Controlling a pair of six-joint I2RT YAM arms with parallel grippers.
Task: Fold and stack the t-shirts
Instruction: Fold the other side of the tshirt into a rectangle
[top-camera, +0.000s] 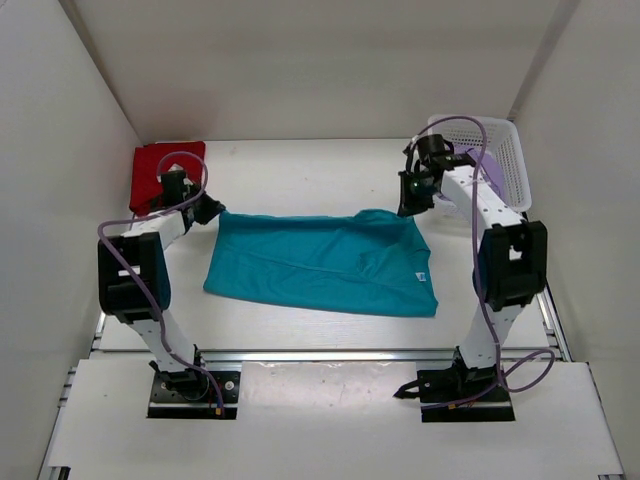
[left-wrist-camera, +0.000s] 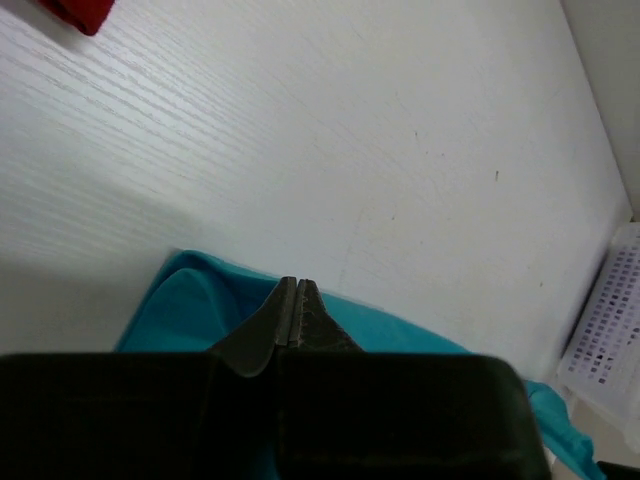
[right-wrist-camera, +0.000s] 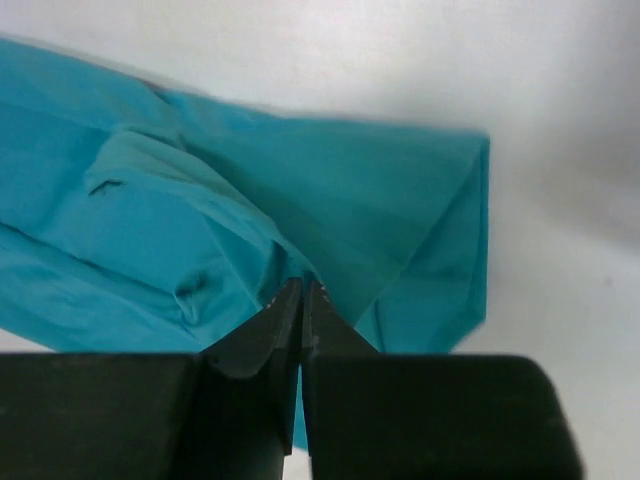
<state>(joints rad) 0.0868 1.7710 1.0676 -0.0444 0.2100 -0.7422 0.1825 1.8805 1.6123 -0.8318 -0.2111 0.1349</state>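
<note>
- We see the teal t-shirt lying as a wide, partly folded band across the middle of the worktop, between the two arms.
- The right jaws are pressed together at its far right corner. Cloth puckers into their tips, so they are pinching the teal t-shirt.
- The left jaws are pressed together at its far left edge; we cannot tell whether cloth is caught there.
- The dark red t-shirt lies in the far left corner, just beyond the left arm.
- The white lattice basket stands in the far right corner behind the right arm, with lavender cloth inside.
</note>
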